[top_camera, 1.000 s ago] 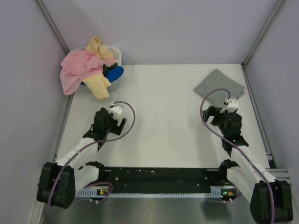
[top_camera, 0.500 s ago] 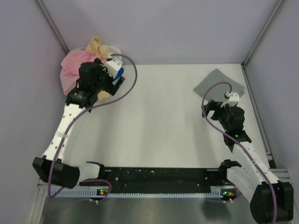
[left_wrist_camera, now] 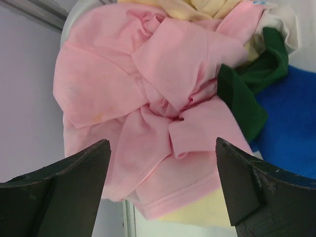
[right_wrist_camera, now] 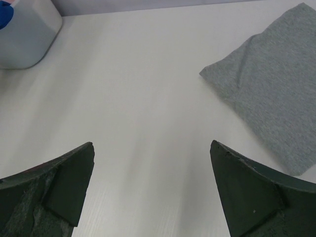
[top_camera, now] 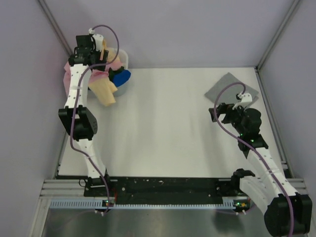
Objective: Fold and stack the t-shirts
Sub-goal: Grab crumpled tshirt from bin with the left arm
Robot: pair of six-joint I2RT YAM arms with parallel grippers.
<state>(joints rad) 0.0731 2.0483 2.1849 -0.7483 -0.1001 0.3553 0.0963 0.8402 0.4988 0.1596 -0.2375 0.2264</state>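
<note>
Table [top_camera: 168, 128] view: left arm [top_camera: 78, 116], folded near its base a second ago, now reaches the far-left corner. There the left end effector [left_wrist_camera: 162, 143] hangs, fingers apart, directly over the pink t-shirt [left_wrist_camera: 148, 84], heaped on the tub [top_camera: 123, 57] with a yellow t-shirt [top_camera: 104, 91], blue t-shirt [left_wrist_camera: 291, 128] and green t-shirt [left_wrist_camera: 249, 98]. Right end effector [right_wrist_camera: 151, 144], likewise spread, has crept nearer the folded grey t-shirt [right_wrist_camera: 276, 84], which lies flat ahead to its right.

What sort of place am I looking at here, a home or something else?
Probably a robot lab test cell, not a home: plain wall panels in metal framing enclose a white table, a left arm and right arm are bolted at its near edge, and t-shirts fill a tub.
</note>
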